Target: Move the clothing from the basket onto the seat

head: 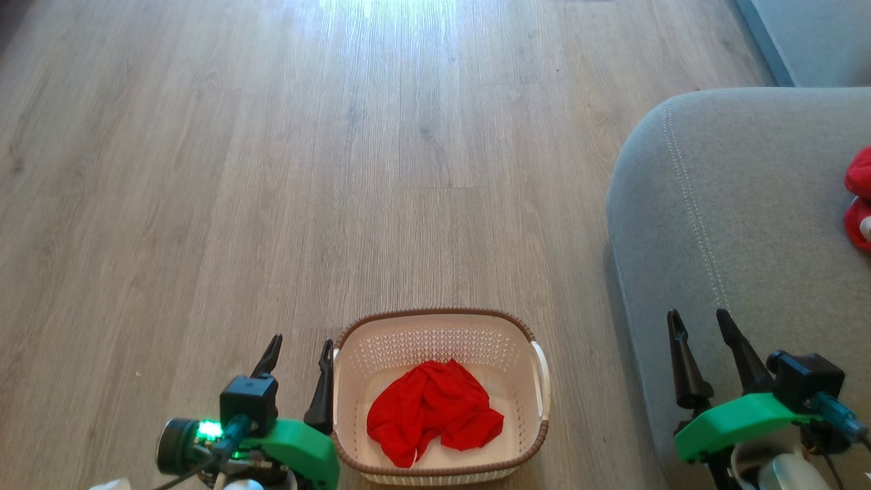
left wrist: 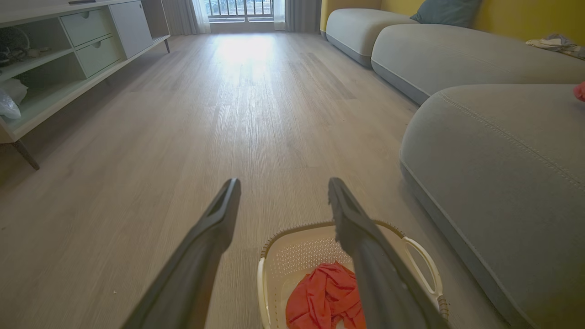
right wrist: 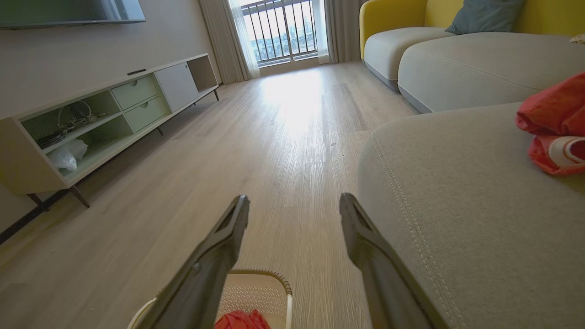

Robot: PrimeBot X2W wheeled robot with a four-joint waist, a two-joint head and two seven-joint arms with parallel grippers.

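A cream basket with a brown braided rim stands on the floor at the bottom centre of the head view. A crumpled plain red garment lies inside it, also in the left wrist view. My left gripper hangs open just left of the basket, holding nothing. On the right is the grey seat, and a red garment with white trim rests on it, at the head view's right edge. My right gripper is open and empty over the seat's near edge.
Wooden floor stretches ahead. A low cabinet with drawers and open shelves lines the left wall. More grey sofa sections with a yellow back and a blue cushion run along the right. A balcony window is at the far end.
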